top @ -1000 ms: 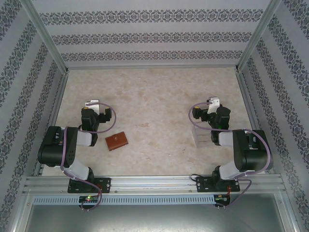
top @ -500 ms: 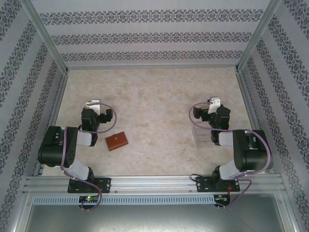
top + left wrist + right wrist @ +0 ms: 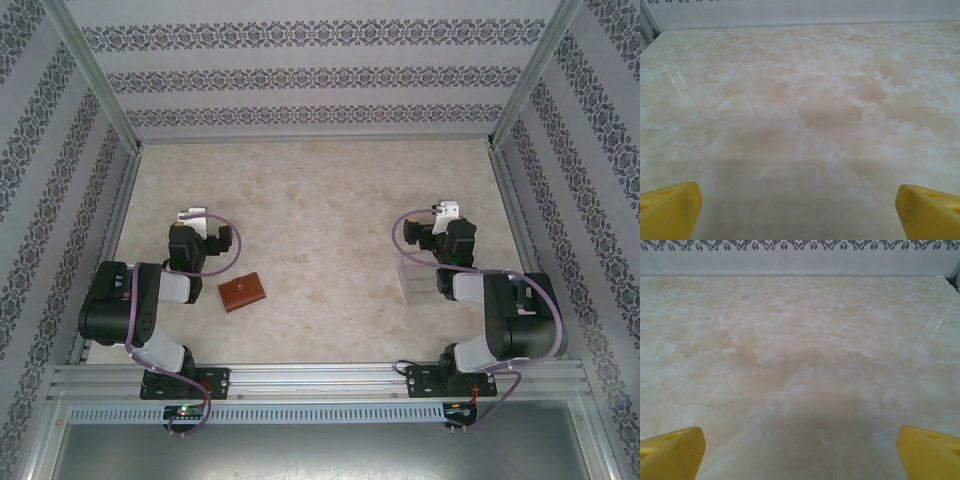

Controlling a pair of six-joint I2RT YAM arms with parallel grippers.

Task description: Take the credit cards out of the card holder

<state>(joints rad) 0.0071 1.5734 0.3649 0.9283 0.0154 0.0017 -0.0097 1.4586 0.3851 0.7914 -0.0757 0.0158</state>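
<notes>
Card holder (image 3: pixel 243 293) lay closed on table (image 3: pixel 320 200). Left gripper (image 3: pixel 799 212), fingers spread, empty, sat just beyond-left of it. Right gripper (image 3: pixel 800 452), also spread, was well right. Best bet was probably pinning one flap low and lifting the other.

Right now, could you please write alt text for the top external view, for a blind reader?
A closed reddish-brown card holder lies on the pale marbled table, just right of the left arm. A clear plastic box stands beside the right arm. The left gripper and the right gripper are both open and point toward the far wall.
</notes>
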